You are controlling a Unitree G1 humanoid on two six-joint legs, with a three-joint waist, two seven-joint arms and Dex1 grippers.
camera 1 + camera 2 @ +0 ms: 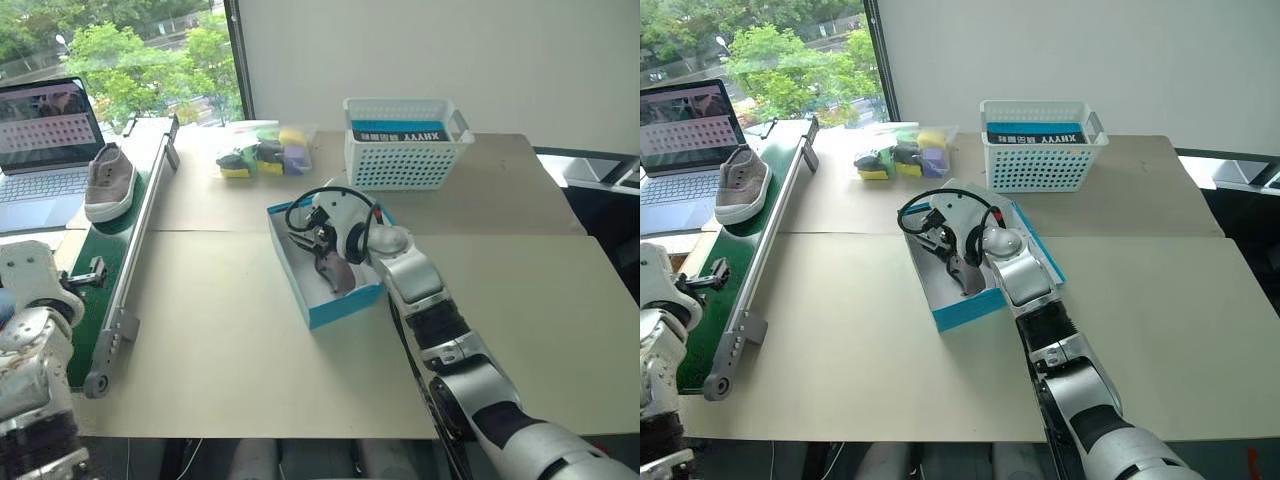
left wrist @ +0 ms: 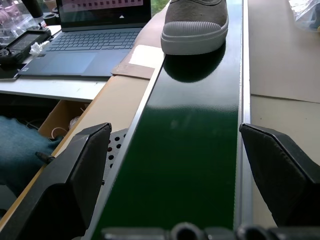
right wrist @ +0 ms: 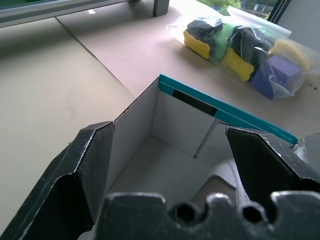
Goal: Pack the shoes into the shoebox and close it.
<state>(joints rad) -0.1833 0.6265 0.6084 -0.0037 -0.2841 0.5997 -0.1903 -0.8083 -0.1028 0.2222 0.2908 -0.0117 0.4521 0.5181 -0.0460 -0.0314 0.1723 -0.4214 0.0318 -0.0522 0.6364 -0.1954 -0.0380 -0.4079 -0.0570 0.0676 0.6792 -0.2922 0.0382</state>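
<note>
**Second shoe straight ahead of the left hand, along the belt**

Greyish-brown low canvas shoe with a pale-edged sole (image 1: 108,181) resting on the dark green conveyor belt with grey metal rails (image 1: 118,262), toward its far end, at the left edge of the worktop (image 1: 230,350), just beside an open laptop (image 1: 42,150). Long axis of the shoe lying roughly along the belt, its rounded end turned toward the near end. Left hand (image 2: 172,175) poised over the near stretch of that same belt, black fingers (image 2: 80,170) spread wide with nothing between them, aimed up the strip at the shoe; shoe well apart from it, farther along. Clearly the nearer hand for this pickup.

Bright blue rectangular cardboard shoebox with a white interior (image 1: 335,308) lying open in the middle of the worktop, to the right of the belt, long axis running near to far. Right hand (image 3: 167,150) hovering over the open box, fingers spread, empty. Other shoe (image 3: 222,182) already lying inside, beneath it. White perforated plastic basket (image 1: 405,145) and a clear bag of coloured blocks (image 1: 262,152) sitting at the far side, out of the way.

Likely next: a reach far along the belt, closing across the shoe's width, then a carry rightward to the box.
</note>
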